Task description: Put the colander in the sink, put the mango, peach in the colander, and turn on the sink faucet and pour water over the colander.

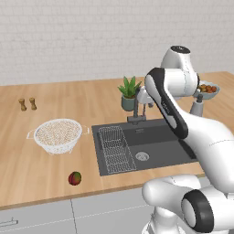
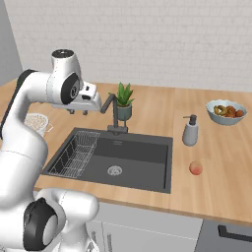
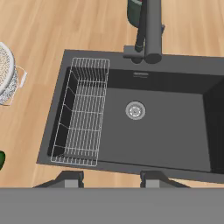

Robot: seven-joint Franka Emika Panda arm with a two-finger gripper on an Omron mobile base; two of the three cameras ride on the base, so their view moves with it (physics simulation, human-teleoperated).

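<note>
Still on step one, by the look of it: colander (image 1: 58, 135) on the desk (image 1: 27, 169), left of the sink (image 1: 155, 146), well apart from the arm, with nothing in it. Near its front, on the wood, the mango (image 1: 75, 178), dark red with a bit of green. Back at the far left, two small brown shakers (image 1: 27, 104), out of the way. In the middle, the sink with its wire rack (image 1: 115, 149) on the left part and a round silver drain (image 1: 142, 156), no bowl inside, no water running. Behind it the faucet (image 2: 112, 114), and a green plant (image 2: 124, 102) in a pot just beside it. High over the sink, the gripper (image 2: 78, 111), holding nothing; jaws a bit apart in the hand view, pinching nothing. Next move, most likely: swing left, come down over the colander, grab its rim or a handle, lift, carry over the sink edge. Needs care: thin wire rim, easy to slip, and the rack in the sink may leave less flat floor for the bowl. To the right, a grey soap bottle (image 2: 190, 131), then the peach (image 2: 196, 168) near the sink's right edge, then a bowl of fruit (image 2: 226, 111) further back. Faucet spout close to the hand, easy to bump on the way.
</note>
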